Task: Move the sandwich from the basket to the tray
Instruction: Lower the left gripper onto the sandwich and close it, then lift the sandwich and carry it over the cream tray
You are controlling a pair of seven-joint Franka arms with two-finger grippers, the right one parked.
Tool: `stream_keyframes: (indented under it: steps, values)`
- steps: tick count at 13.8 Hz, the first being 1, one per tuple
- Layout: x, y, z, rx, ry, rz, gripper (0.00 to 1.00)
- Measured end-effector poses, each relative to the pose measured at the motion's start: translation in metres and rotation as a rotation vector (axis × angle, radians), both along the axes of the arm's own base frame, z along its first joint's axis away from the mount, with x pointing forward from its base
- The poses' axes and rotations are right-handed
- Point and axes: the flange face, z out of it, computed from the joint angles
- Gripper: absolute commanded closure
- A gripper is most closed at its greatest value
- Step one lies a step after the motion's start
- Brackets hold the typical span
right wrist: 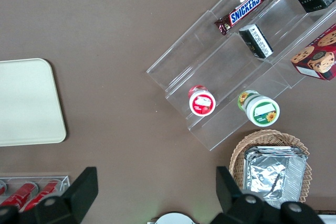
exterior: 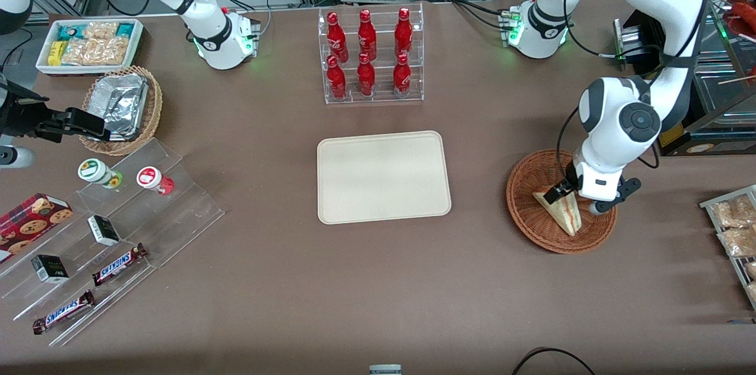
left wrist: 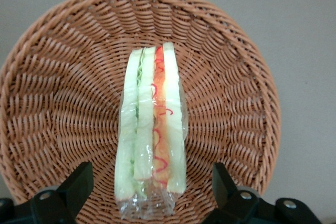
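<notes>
The sandwich (exterior: 561,212), a plastic-wrapped white-bread wedge with red and green filling, lies in the reddish-brown wicker basket (exterior: 520,209) toward the working arm's end of the table. My gripper (exterior: 576,201) hangs low over the basket, open. In the left wrist view the sandwich (left wrist: 152,129) lies lengthwise on the basket's weave (left wrist: 63,103), and the gripper (left wrist: 151,174) straddles the sandwich's wrapped end. Each black fingertip (left wrist: 81,177) stands clear of the bread, with a gap on both sides. The cream tray (exterior: 384,177) sits bare at mid-table, apart from the basket.
A clear rack of red bottles (exterior: 371,56) stands farther from the front camera than the tray. A wire rack of snack packets (exterior: 735,233) lies at the working arm's table edge. Acrylic steps with candy bars (exterior: 112,227), a tan basket of foil containers (exterior: 121,106) and a white bin (exterior: 88,44) lie toward the parked arm's end.
</notes>
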Motion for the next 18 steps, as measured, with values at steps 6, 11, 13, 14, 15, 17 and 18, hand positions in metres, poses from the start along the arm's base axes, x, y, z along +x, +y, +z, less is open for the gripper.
stream_keyframes:
  steps: [6, 11, 13, 14, 15, 17, 18]
  values:
    - [0.001, 0.003, -0.019, 0.001, 0.006, 0.01, 1.0]
    - [0.01, 0.002, -0.011, -0.001, -0.014, 0.01, 1.0]
    - [0.019, -0.001, 0.002, 0.0, -0.006, 0.008, 1.0]
    - [0.023, -0.003, 0.014, 0.002, 0.009, 0.005, 1.0]
    - [0.029, -0.009, 0.03, 0.004, 0.028, -0.002, 1.0]
    - [0.039, -0.033, 0.076, 0.01, 0.059, -0.045, 1.0]
    - [0.042, -0.05, 0.102, 0.018, 0.067, -0.078, 1.0]
